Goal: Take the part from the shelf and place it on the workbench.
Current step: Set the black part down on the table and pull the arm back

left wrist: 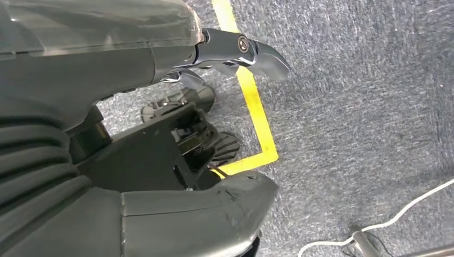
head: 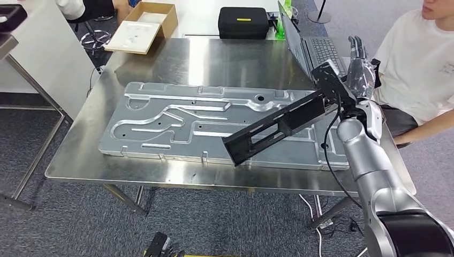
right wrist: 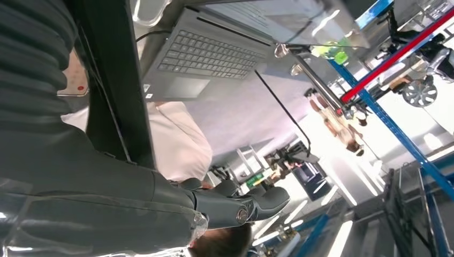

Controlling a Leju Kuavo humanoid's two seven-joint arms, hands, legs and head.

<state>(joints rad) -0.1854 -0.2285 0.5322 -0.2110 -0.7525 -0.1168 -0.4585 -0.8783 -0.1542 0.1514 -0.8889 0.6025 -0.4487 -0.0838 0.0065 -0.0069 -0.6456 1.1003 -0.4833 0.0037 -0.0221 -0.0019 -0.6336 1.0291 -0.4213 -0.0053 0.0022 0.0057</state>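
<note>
Nearest, the left robot hand (left wrist: pixel 160 107) hangs over grey carpet (left wrist: pixel 364 107) marked with a yellow tape line (left wrist: pixel 251 101); its fingers are open and extended, holding nothing that can be made out. Further out, the silver right arm (head: pixel 375 176) rises from the lower right to the right robot hand (head: pixel 357 72), which is open against one end of the long black part (head: pixel 278 126), fingers standing upright past it. The part slants down and to the left, its free end above the near edge of a large grey embossed metal panel (head: pixel 176 123) that lies flat on the shiny steel surface (head: pixel 155 69); whether that end touches the panel cannot be told. Beside the right robot hand, at the surface's right edge, an open laptop (head: pixel 316 48) sits, and a person in a white shirt (head: pixel 417 59) sits just beyond it. Farther back, an open cardboard box (head: pixel 155 16) holds a white moulded insert (head: pixel 134 33) that leans out over its near side. At the far end, a closed black case (head: pixel 243 22) with a yellow label rests, and a green object (head: pixel 281 24), too small to identify, stands next to it.
</note>
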